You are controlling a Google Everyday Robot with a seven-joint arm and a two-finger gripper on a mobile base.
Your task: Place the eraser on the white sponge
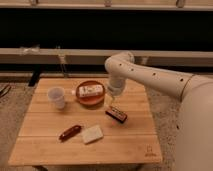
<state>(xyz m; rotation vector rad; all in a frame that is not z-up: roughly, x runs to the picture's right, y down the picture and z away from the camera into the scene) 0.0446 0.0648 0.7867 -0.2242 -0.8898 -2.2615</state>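
Note:
The eraser [117,115], a small dark oblong block, lies on the wooden table [135,145] right of centre. The white sponge [92,134], a flat pale square pad, rests near the front edge, left of and nearer than the eraser. My gripper [112,104] hangs from the white arm, pointing down just above the eraser's far left end. It stands open, and nothing is lifted.
A brown bowl [80,99] holding a bottle with a white label sits just left of the gripper. A white cup [57,97] stands at the left. A slim red sausage-shaped thing [69,132] lies beside the sponge.

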